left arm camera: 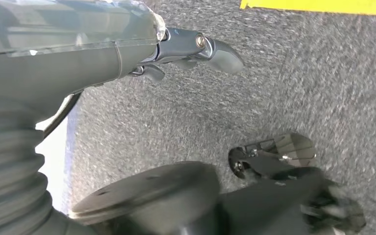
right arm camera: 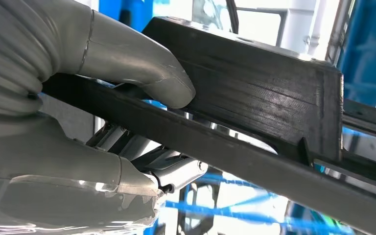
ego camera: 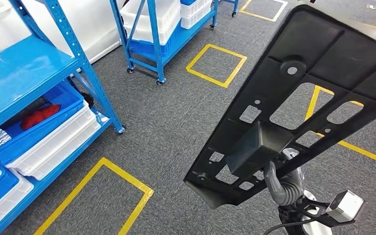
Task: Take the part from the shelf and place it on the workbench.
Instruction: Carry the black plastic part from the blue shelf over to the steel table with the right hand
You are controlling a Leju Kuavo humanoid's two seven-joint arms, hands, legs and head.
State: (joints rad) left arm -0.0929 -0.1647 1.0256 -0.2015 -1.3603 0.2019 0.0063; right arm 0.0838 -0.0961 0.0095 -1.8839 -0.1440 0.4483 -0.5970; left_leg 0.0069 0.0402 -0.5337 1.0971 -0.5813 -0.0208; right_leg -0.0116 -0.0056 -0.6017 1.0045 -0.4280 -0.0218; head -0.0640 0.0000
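Note:
The part is a large flat black plastic panel (ego camera: 303,93) with several cut-outs and a raised black block on its face. It is held up tilted on the right of the head view, over the grey carpet. My right hand (ego camera: 283,185) grips it from below at its lower end. In the right wrist view the thumb (right arm camera: 142,68) presses on the block of the black panel (right arm camera: 254,93) while fingers clamp the panel's edge from the other side. My left hand (left arm camera: 196,51) hangs over the carpet, holding nothing, its fingers loosely curled.
A blue shelf rack (ego camera: 34,73) stands at the left with white and blue bins; one blue bin holds a red object (ego camera: 39,116). A second blue wheeled rack (ego camera: 154,39) with white bins stands at the back. Yellow tape squares (ego camera: 217,64) mark the carpet.

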